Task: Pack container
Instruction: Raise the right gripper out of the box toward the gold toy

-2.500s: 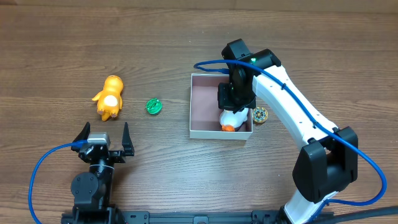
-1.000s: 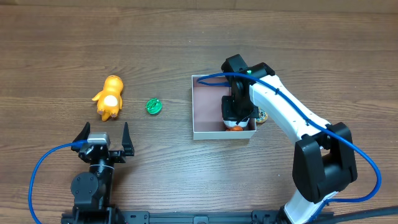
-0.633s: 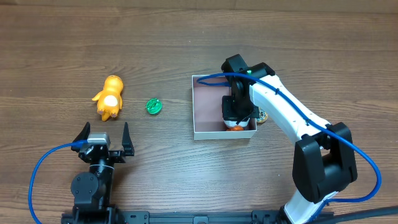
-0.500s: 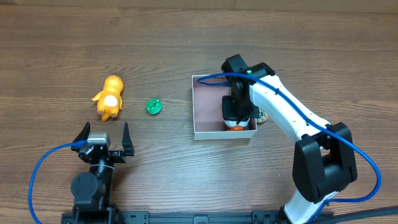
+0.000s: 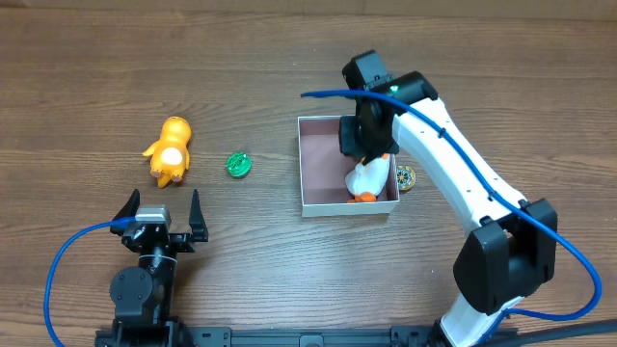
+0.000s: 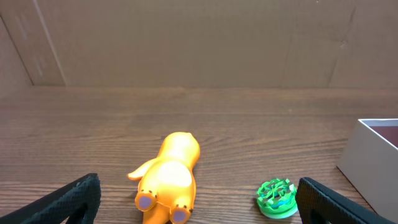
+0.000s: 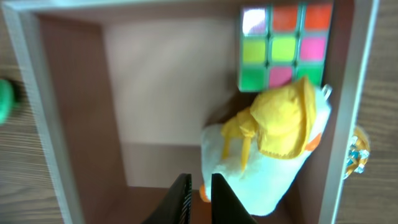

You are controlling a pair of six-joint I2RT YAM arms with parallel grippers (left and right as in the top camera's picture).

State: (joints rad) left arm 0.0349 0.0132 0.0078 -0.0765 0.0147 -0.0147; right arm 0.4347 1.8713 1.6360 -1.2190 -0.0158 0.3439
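Observation:
The container [image 5: 323, 164], a shallow white-walled box with a dull pink inside, sits right of the table's middle. A white plush toy with a yellow cap [image 5: 367, 180] lies in its front right corner, next to a colourful cube [image 7: 285, 46]. My right gripper [image 5: 362, 143] hovers over the container's back right. Its jaws stand a narrow gap apart with nothing between them, and the plush toy [image 7: 273, 149] lies free just beside them. My left gripper [image 5: 160, 214] rests open near the front left. An orange toy [image 5: 171, 150] and a green disc [image 5: 238, 165] lie beyond it.
A small gold and teal disc [image 5: 405, 177] lies on the table against the container's right wall. In the left wrist view the orange toy [image 6: 166, 180] and green disc [image 6: 277, 198] lie between the wide-spread fingers, with the container's corner [image 6: 373, 162] at right.
My right gripper has lifted and drawn back from the front right corner, its jaws parting slightly and leaving the white plush toy lying in the container. The left arm has not moved.

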